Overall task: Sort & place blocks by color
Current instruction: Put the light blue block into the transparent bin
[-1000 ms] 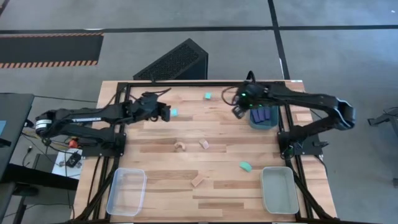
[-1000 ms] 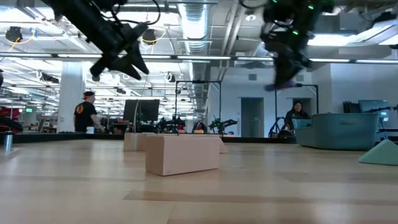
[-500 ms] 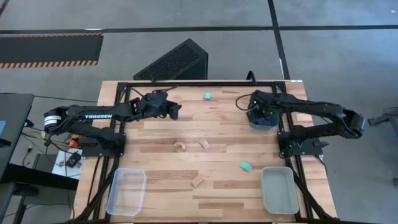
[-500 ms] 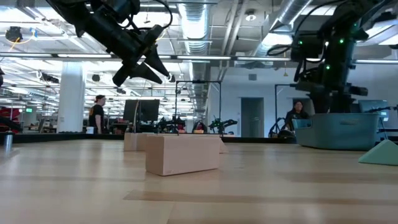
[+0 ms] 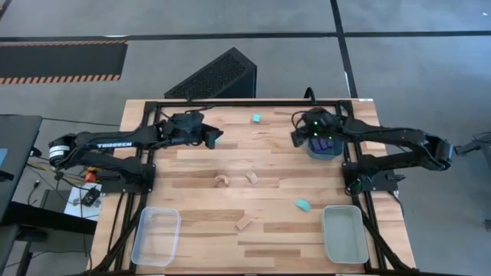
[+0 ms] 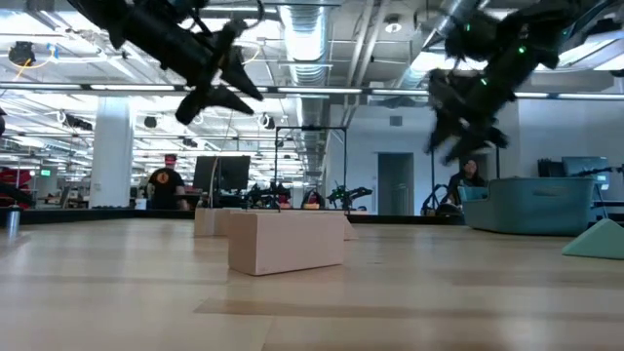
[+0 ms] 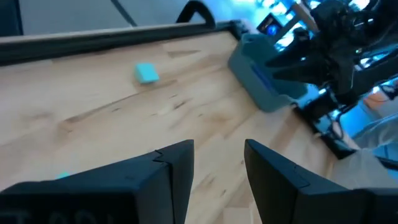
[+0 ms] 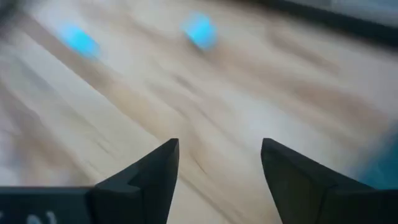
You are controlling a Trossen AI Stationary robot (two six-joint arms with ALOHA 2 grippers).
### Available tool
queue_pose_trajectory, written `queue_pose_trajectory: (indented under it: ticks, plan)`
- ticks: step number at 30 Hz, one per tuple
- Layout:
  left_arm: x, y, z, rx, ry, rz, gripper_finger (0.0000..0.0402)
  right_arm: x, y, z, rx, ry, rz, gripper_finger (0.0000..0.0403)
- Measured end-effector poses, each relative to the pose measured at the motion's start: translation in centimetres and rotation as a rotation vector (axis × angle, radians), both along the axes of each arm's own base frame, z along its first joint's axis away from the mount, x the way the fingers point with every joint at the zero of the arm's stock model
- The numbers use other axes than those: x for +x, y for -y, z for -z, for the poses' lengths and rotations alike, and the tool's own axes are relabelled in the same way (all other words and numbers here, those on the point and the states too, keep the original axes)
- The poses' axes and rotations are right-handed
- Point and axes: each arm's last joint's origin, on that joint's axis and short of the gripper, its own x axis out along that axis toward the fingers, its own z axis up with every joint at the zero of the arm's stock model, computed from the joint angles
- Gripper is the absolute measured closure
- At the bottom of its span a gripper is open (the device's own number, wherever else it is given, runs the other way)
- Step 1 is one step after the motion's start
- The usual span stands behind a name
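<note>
The right gripper is spread and empty beside the dark teal tray, which already holds dark blue blocks. The left gripper, fingers parted with nothing between, hovers over a teal cube (likely its next pick). Other cubes and wood pieces lie scattered.

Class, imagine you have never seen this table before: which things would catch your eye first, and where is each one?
First come the two dark arms reaching in along the far edge: the left gripper open above the wood, the right gripper open beside the dark teal tray holding dark blue blocks. Next, the scattered pieces: a teal cube at the far edge, pale wooden pieces mid-table, and two empty trays at the near corners.
</note>
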Motion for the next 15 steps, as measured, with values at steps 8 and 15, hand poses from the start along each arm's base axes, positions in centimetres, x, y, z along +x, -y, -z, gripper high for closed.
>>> queue_pose_trajectory:
  ticks: [8, 15]
  plan:
    - [-2.8, 1.2, -3.1, 0.071, 0.100, -0.030, 0.0274, 3.6, -1.2, -4.5, -0.199, 0.518, -0.266, 0.0164]
    - [-3.8, 1.5, -4.0, 0.152, 0.123, -0.008, 0.0274, 4.2, -2.0, -6.5, -0.228, 0.738, -0.253, 0.0164]
